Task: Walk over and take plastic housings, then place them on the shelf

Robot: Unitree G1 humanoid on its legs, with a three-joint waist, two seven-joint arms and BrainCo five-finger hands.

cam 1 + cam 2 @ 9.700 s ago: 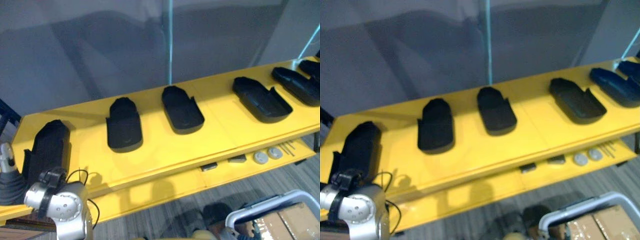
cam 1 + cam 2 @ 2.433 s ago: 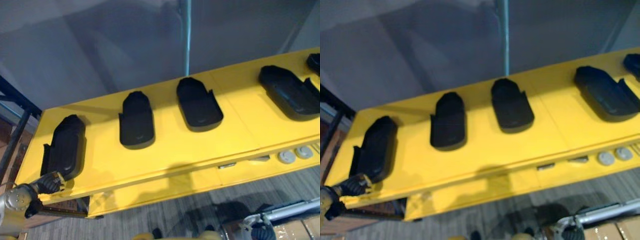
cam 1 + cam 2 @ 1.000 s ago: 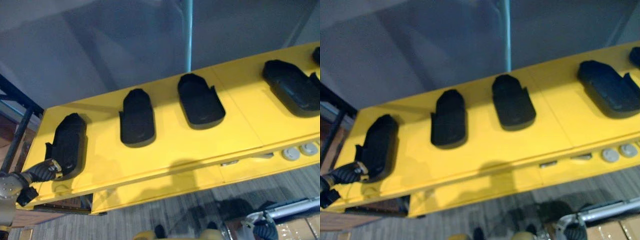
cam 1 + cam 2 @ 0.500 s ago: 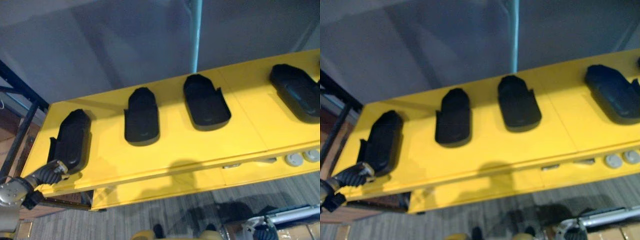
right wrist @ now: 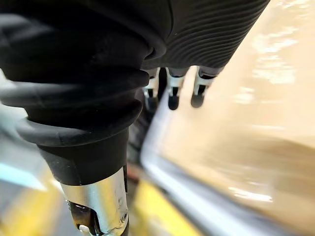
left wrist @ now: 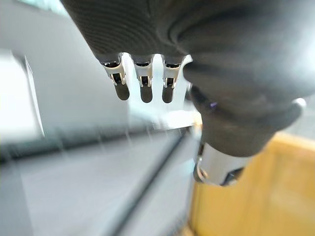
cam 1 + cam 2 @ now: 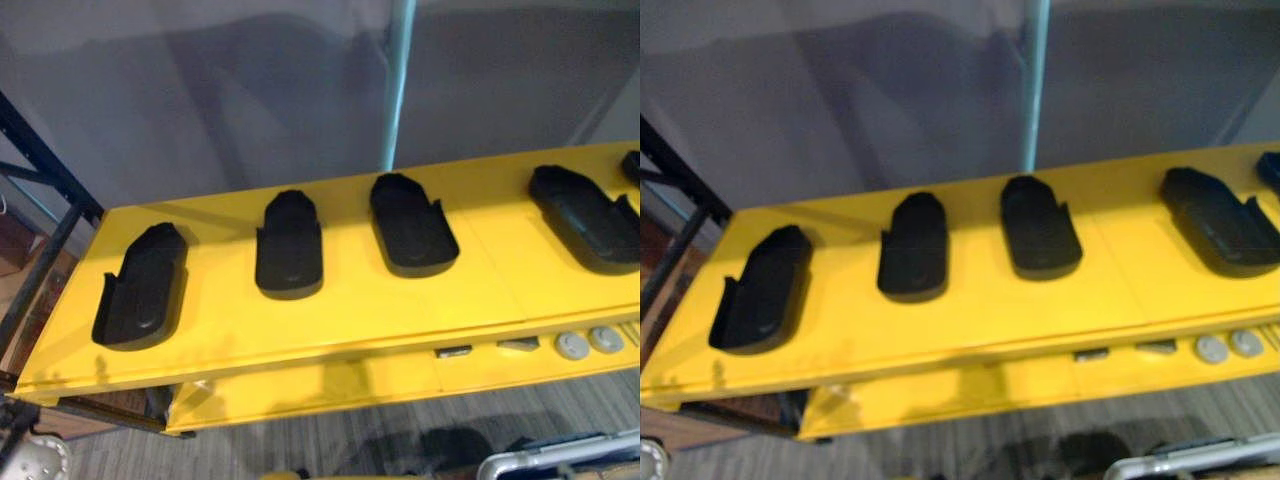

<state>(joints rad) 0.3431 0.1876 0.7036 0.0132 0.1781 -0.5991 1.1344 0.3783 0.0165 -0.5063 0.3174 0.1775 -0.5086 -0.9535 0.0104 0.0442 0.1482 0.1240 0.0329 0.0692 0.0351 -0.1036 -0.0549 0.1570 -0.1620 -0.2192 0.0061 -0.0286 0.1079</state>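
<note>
Several black plastic housings lie in a row on the yellow shelf [image 7: 350, 305]: one at the left end [image 7: 140, 288], the second [image 7: 289, 246], the third [image 7: 412, 224], and another at the right [image 7: 585, 213]. All rest hollow side up, apart from each other. My left hand [image 6: 143, 81] hangs with relaxed fingers and holds nothing; beyond it a yellow edge shows. My right hand [image 5: 172, 88] is likewise open and empty, with a cardboard box and a light metal rail beyond it.
A teal post [image 7: 400, 90] rises behind the shelf against a grey wall. A lower yellow ledge carries two round discs [image 7: 572, 345] and small grey pieces [image 7: 453, 351]. A black rack frame [image 7: 45, 190] stands at the left. A white cart rail [image 7: 560, 455] sits bottom right.
My left hand, which was at the near end of the leftmost housing, has dropped out of the eye views. The camera has shifted. The housings have stayed in place.
</note>
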